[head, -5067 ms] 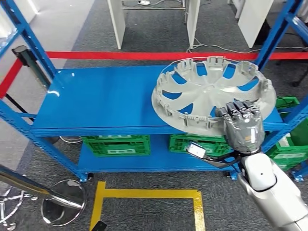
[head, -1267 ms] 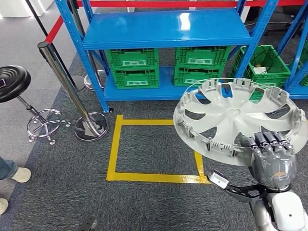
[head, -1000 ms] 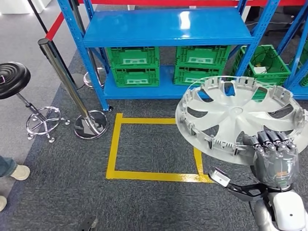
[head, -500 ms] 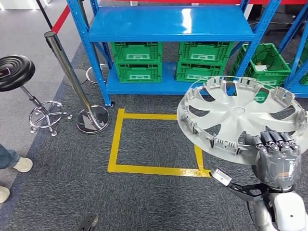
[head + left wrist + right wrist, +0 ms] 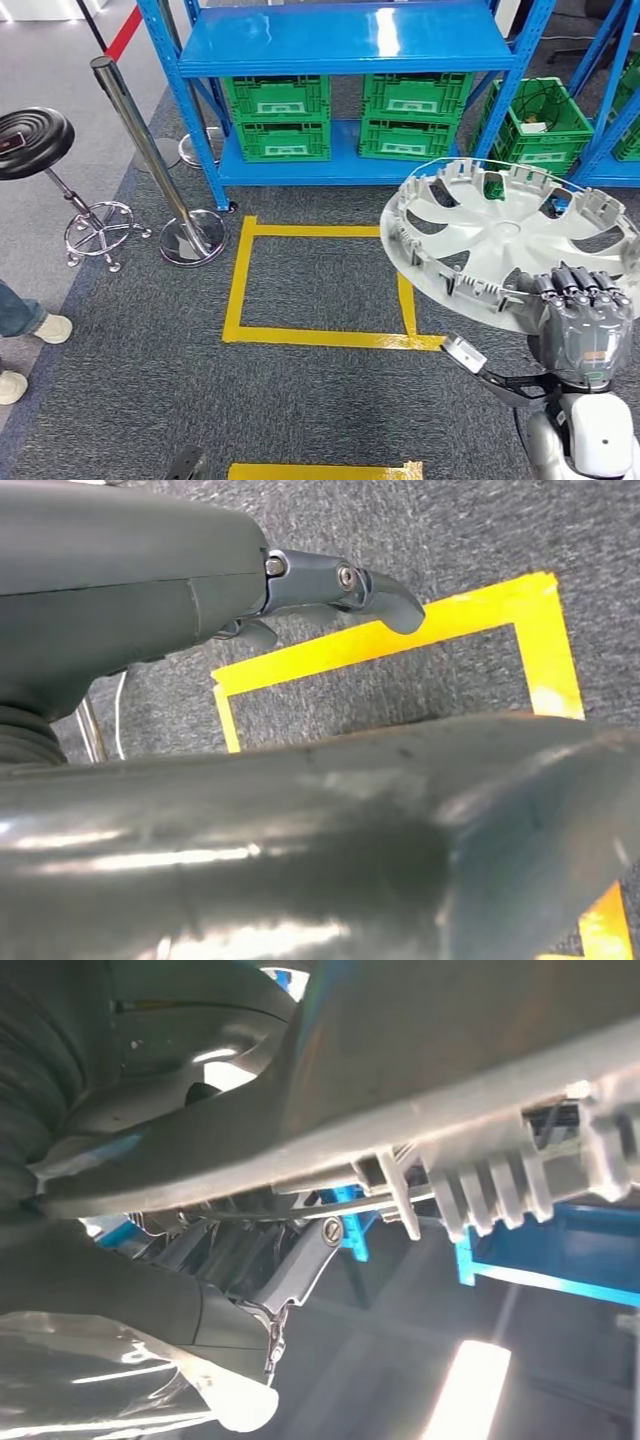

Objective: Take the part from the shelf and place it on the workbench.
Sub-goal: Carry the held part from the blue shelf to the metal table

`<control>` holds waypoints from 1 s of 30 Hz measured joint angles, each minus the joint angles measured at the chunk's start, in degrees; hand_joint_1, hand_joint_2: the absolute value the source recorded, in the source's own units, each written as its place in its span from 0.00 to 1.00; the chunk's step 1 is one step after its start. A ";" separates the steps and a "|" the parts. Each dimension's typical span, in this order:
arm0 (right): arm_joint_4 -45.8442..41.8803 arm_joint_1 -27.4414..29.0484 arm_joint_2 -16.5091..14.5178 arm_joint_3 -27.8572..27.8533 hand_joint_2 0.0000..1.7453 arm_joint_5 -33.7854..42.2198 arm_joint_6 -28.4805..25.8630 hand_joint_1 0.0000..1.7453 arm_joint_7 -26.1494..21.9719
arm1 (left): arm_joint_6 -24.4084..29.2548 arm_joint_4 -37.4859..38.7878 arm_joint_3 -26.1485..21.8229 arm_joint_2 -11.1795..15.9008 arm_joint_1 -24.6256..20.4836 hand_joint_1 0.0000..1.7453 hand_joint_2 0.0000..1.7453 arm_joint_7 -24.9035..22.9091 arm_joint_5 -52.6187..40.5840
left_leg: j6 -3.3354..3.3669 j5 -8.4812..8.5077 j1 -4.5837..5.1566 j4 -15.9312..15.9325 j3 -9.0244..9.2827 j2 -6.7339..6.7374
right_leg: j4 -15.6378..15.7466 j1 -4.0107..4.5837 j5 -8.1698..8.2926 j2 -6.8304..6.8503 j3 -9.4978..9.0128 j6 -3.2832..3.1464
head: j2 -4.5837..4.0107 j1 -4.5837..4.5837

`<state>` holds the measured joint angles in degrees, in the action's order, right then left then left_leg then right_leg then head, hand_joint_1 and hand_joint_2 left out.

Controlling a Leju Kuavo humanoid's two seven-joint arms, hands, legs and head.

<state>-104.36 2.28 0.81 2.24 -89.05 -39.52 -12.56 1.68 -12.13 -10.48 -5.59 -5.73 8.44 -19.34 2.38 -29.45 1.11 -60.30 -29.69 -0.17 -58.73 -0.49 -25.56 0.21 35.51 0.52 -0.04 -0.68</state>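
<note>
Whole head view shifted since 0.5 s ago: camera moved, not the things. Second strip of yellow floor tape (image 5: 324, 468) now at 6 o'clock, blue steel shelf rack (image 5: 343, 42) slightly higher in frame.

Same grip as before: right hand (image 5: 585, 328) at 4 o'clock, fingers (image 5: 575, 281) curled over near rim of round silver-grey plastic wheel cover (image 5: 513, 240), thumb side underneath. Cover off the shelf, held in air over grey carpet (image 5: 136, 380), roughly level, ribbed side up, at 3 o'clock. In right wrist view, rim clips of cover (image 5: 483, 1195) just above hand.

Left hand (image 5: 226, 590) hanging over carpet and tape; fingers (image 5: 355, 585) slightly curled, nothing in them.

Count:
- 1 wheel cover
- 4 green plastic crates (image 5: 278, 100) under shelf at 12 o'clock
- 2 more green crates (image 5: 540, 120) at 2 o'clock
- 1 chrome barrier post (image 5: 143, 140) at 10 o'clock
- 1 black round stool (image 5: 34, 140) at 9 o'clock
- 2 shoes (image 5: 45, 328) of a person at 8 o'clock
</note>
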 joint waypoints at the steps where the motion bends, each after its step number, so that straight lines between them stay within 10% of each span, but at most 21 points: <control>1: 0.15 -0.06 0.16 0.12 1.00 0.00 0.00 1.00 0.19 | 0.04 -0.02 0.01 0.05 -0.10 0.00 0.00 0.00 -0.03 | 0.34 -0.35 0.26 1.93 1.00 0.03 | 0.05 -0.09 0.36 0.08 0.16 0.32 | 0.00 0.01; 4: 0.50 -0.11 0.70 0.30 1.00 0.00 0.00 1.00 0.24 | 0.08 -0.03 0.01 -0.02 -0.14 0.00 0.00 -0.01 -0.06 | 0.47 0.46 0.14 3.86 1.16 0.19 | -0.22 -0.21 0.69 0.11 0.90 1.35 | 0.00 0.01; 10: 1.42 -0.11 1.63 0.80 1.00 0.00 0.00 1.00 0.15 | 0.20 -0.03 -0.01 -0.19 0.02 0.00 0.00 -0.02 -0.10 | 0.66 2.46 -0.26 4.21 -0.75 0.40 | -14.36 -0.37 -7.53 -0.09 5.85 2.63 | 0.00 -0.27; 15: 2.06 -0.31 1.77 1.18 1.00 0.00 0.00 1.00 0.47 | 0.30 -0.03 -0.01 -0.30 0.01 0.00 0.00 -0.04 -0.19 | -0.29 2.33 -0.22 1.89 -2.62 0.40 | -1.15 -0.81 -3.22 -0.02 -2.99 2.71 | 0.00 -0.32; 20: 2.30 -0.36 1.77 1.38 1.00 0.00 0.00 1.00 0.74 | 0.46 -0.03 -0.01 -0.17 0.08 0.00 0.00 -0.16 -0.51 | -1.56 1.25 -0.16 -0.26 -3.97 0.30 | -0.52 -0.86 -2.90 -0.04 -2.98 0.86 | 0.00 -0.08; 25: 2.30 -0.57 1.77 1.56 1.00 0.00 0.00 1.00 0.75 | 0.46 -0.03 -0.01 -0.22 0.20 0.00 0.00 -0.19 -0.60 | -2.81 -5.86 -1.04 -14.87 -9.74 0.24 | -0.47 -0.93 -2.39 0.02 -2.36 0.03 | 0.00 0.17; 30: 2.27 -0.60 1.77 1.71 1.00 0.00 -0.01 1.00 0.73 | 0.46 -0.03 -0.01 -0.20 0.15 0.00 0.00 -0.20 -0.77 | -1.86 1.26 -0.95 -1.22 -2.73 0.15 | -0.48 -0.83 -2.05 -0.08 -2.29 0.49 | 0.00 0.15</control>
<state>-102.09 1.68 2.58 3.96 -89.05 -39.52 -11.84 2.14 -12.15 -10.49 -5.80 -5.58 8.24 -20.11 0.52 -28.19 0.16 -61.52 -32.42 -0.01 -59.21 -1.31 -27.62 0.13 33.23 1.01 -0.04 -0.53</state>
